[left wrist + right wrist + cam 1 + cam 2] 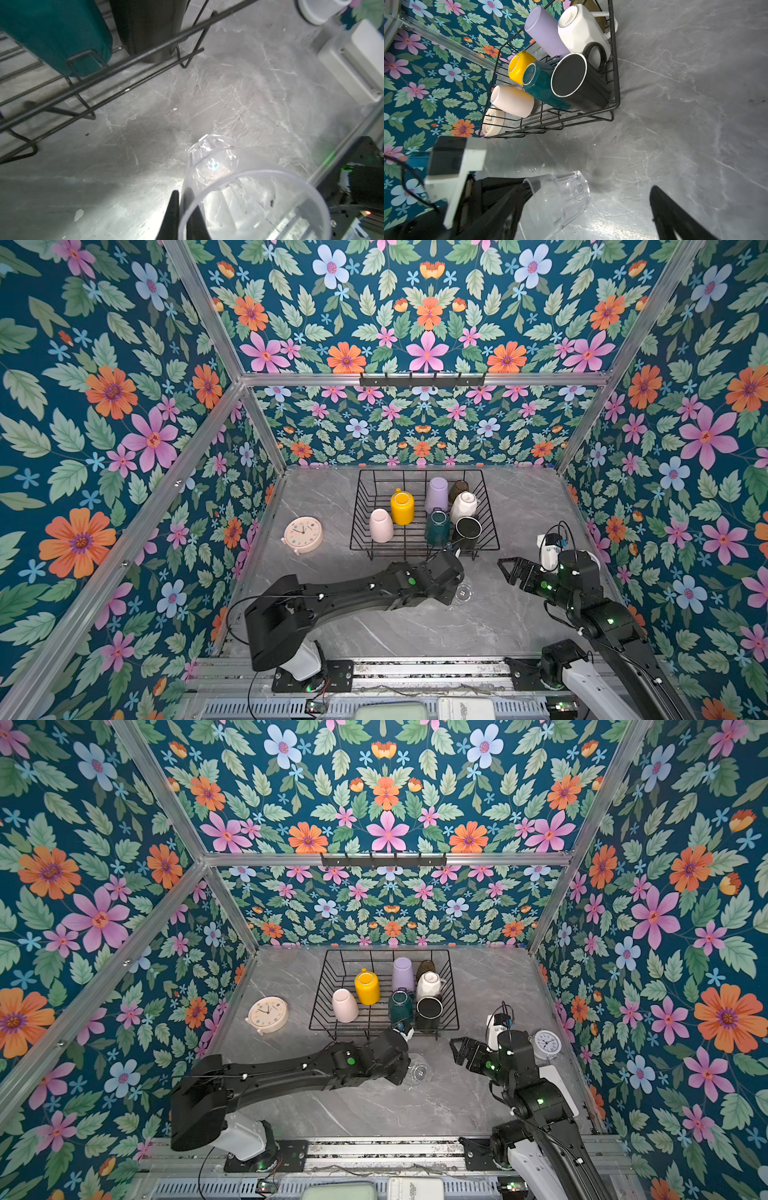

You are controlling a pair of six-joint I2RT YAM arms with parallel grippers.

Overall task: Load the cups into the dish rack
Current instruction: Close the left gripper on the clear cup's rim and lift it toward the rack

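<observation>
Left gripper [181,194] clamped tight on the rim of the clear glass [228,182].
Ribbed and see-through, it tilts over the marbled grey table [415,626] in front of the black wire rack [424,549], base pointing toward my right gripper [509,568], wide open and empty.

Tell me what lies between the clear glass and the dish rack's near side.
Only bare grey tabletop with a few tiny specks. The left wrist view shows that stretch clearly, between the clear glass and the dish rack.
</observation>
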